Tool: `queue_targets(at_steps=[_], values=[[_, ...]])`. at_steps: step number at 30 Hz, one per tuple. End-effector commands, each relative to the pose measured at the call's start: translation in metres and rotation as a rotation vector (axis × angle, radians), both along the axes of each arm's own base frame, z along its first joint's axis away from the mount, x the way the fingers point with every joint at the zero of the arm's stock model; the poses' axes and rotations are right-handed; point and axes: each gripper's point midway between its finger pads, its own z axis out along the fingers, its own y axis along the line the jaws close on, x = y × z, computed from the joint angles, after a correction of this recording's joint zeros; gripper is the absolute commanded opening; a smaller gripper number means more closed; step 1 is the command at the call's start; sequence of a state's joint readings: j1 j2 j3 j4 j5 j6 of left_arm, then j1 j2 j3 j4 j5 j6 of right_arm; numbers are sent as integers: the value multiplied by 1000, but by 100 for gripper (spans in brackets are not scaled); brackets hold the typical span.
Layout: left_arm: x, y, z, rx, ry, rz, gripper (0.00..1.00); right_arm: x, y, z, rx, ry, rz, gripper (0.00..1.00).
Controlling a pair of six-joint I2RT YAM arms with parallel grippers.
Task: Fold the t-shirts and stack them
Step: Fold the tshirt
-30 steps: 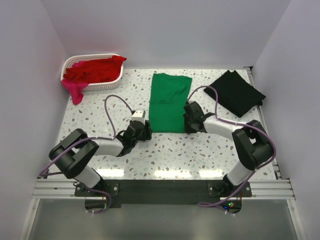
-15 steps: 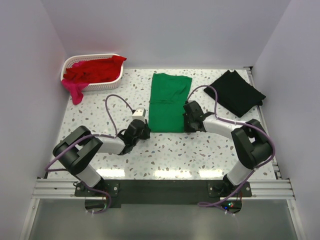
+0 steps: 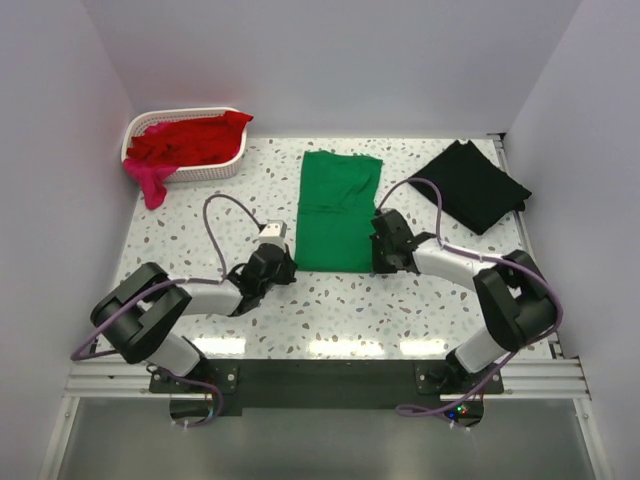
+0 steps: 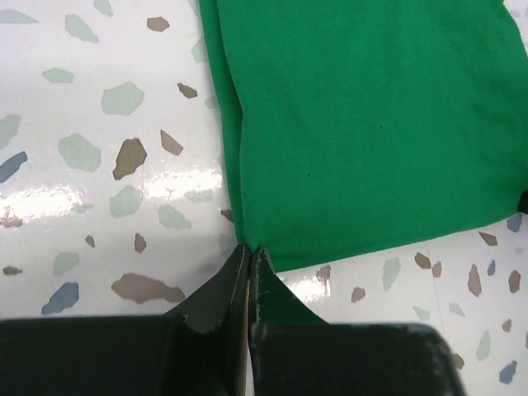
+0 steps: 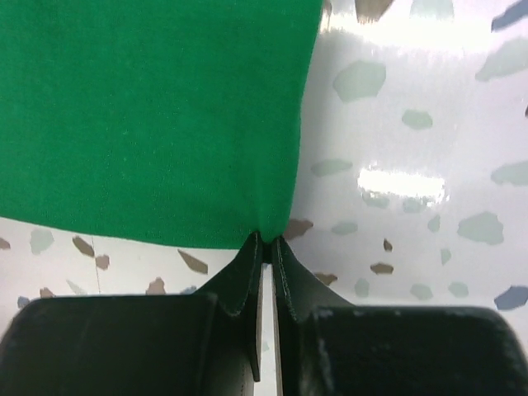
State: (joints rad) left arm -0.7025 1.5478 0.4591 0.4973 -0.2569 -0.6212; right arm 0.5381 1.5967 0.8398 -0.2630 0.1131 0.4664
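A bright green t-shirt [image 3: 338, 208] lies folded into a long strip in the middle of the table. My left gripper [image 3: 291, 267] is shut on its near left corner, where the fingertips [image 4: 257, 257] meet at the cloth's edge [image 4: 363, 124]. Shut on the near right corner, my right gripper [image 3: 379, 265] puckers the green cloth [image 5: 157, 115] between its fingertips [image 5: 280, 247]. At the back right a black t-shirt [image 3: 473, 185] lies folded. A red t-shirt [image 3: 190, 140] fills the basket, and a pink one [image 3: 152, 184] hangs over its rim.
The white lattice basket [image 3: 232, 160] stands at the back left corner. White walls close in the speckled table [image 3: 200, 220] on three sides. A metal rail [image 3: 320, 375] carrying both arm bases runs along the near edge.
Both grippers have closed on the green t-shirt's near corners. The left gripper has stayed at the near left corner; the right has shifted slightly nearer.
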Motion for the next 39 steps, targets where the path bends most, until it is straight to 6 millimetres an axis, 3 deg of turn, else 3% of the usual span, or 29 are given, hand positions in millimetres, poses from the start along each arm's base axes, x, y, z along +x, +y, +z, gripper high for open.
queue_targets(at_steps=[1, 6, 11, 15, 26, 38, 39], values=[[-10, 5, 14, -25, -12, 0, 0, -22, -4, 8, 3, 8, 4, 0], [-25, 9, 26, -36, -19, -15, 0, -41, -1, 27, 31, -21, 20, 0], [-41, 3, 55, -86, -63, -49, 0, -55, 2, 57, 92, -89, 33, 0], [-40, -1, 87, -140, -132, -55, 0, -49, -1, 82, 111, -164, 12, 0], [-6, -7, 149, -129, -291, -5, 0, 5, -1, 149, 34, -347, -40, 0], [50, -21, 181, -149, -357, -42, 0, 65, -6, 184, 4, -420, -93, 0], [59, -17, 177, -139, -348, -31, 0, 72, -10, 189, 4, -430, -103, 0]])
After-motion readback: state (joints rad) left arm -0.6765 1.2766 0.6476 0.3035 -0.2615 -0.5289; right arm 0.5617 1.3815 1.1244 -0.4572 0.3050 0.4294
